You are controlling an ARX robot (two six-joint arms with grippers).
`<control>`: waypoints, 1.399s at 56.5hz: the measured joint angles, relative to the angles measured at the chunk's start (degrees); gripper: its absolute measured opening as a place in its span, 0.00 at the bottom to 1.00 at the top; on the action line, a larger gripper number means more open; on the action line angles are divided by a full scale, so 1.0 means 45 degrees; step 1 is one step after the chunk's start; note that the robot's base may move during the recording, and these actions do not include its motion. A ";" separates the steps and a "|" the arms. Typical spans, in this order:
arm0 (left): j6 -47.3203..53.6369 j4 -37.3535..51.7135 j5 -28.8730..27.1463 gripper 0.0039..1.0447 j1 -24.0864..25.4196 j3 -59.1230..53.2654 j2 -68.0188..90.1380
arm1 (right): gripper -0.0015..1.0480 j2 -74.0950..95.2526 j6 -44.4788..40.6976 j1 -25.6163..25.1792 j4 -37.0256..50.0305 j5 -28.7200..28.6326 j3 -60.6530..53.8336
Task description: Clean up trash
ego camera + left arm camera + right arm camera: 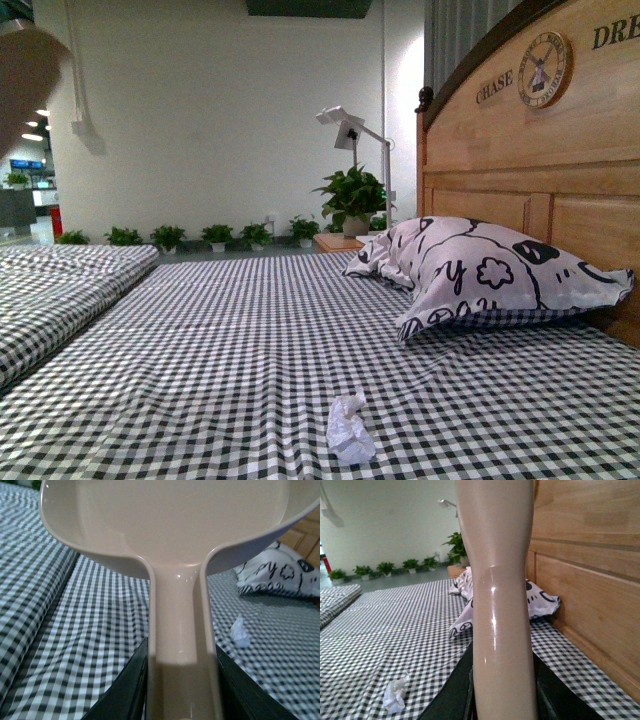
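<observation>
The trash is a small crumpled wad of white paper lying on the checked bed sheet near the front edge; it also shows as the trash and the trash. My left gripper is shut on the handle of the pinkish-beige dustpan, whose scoop is held above the bed. My right gripper is shut on the beige brush handle, which stands upright. The brush head is out of view. Neither arm shows clearly in the front view.
A black-and-white printed pillow lies against the wooden headboard on the right. The black-and-white checked sheet covers the bed, with a second bed to the left. Potted plants line the far wall.
</observation>
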 joint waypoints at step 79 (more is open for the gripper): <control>1.4265 -0.1015 0.1637 0.27 -0.2390 0.6343 1.5548 | 0.19 0.0044 0.0000 -0.0005 0.0000 0.0029 0.0000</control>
